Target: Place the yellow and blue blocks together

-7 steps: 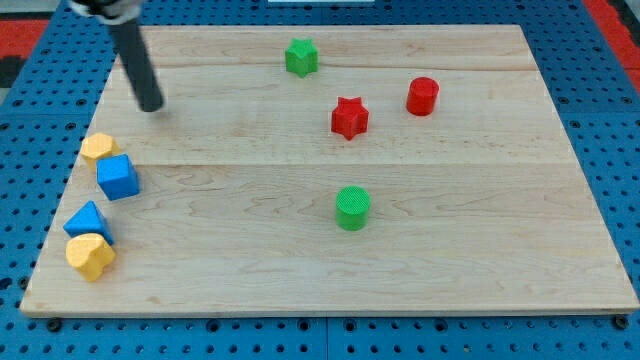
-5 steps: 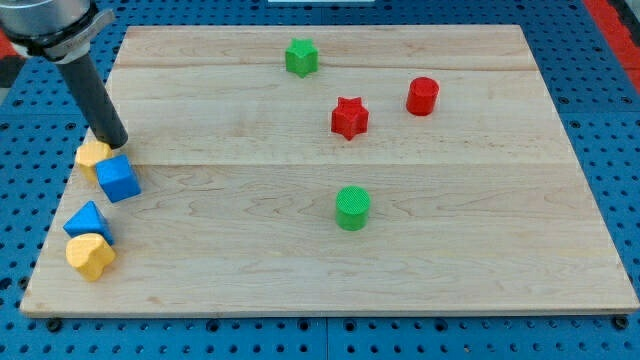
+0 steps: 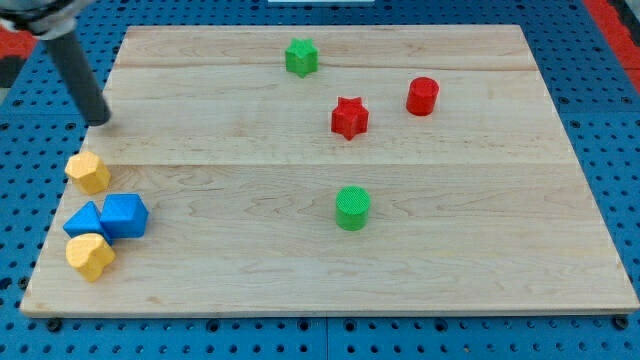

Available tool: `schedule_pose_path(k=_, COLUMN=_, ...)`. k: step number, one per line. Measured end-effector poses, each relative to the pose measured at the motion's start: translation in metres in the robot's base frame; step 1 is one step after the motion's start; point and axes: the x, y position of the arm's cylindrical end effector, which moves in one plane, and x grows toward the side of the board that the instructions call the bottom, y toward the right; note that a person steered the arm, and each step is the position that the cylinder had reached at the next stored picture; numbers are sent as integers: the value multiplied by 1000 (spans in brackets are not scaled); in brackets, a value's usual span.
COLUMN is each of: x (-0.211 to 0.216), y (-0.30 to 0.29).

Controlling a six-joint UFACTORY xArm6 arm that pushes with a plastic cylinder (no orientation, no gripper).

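Note:
My tip rests near the board's left edge, above the cluster of blocks and apart from them. A yellow hexagonal block sits below it by the left edge. A blue cube lies lower, touching a blue triangular block on its left. A yellow heart-shaped block sits just below the blue triangular block, touching it. The yellow hexagonal block stands slightly apart from the two blue blocks.
A green star sits at the view's top centre. A red star and a red cylinder lie right of centre. A green cylinder stands in the middle. The wooden board lies on a blue pegboard.
My tip came down to the left, pushed the yellow hexagonal block and blue cube downward, then drew back up. The blue cube now touches the blue triangular block.

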Motion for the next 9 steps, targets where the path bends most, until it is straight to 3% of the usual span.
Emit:
schedule_pose_path(k=2, x=73, y=2)
schedule_pose_path(k=3, x=78, y=68)
schedule_pose_path(k=8, x=70, y=78)
schedule_pose_path(k=9, x=74, y=155)
